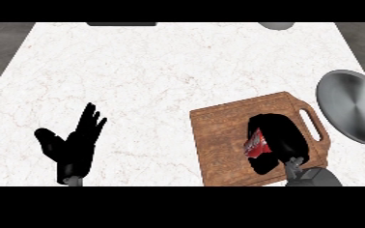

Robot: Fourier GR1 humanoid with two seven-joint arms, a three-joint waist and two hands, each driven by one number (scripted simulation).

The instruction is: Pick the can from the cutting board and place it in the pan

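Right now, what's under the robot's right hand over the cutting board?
The right hand curls round a red can over the wooden cutting board. Only the can's red side shows; the hand covers the rest, and whether it touches the board is hidden.

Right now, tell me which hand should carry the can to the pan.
Right. The right hand has its fingers curled round the can on the board, with the pan close on that side. The left hand rests open, far to the left.

The cutting board [228, 125] is brown grained wood, matt. The pan [343, 104] looks like brushed grey metal with a soft sheen. The counter [143, 72] is pale veined stone, probably marble, smooth.
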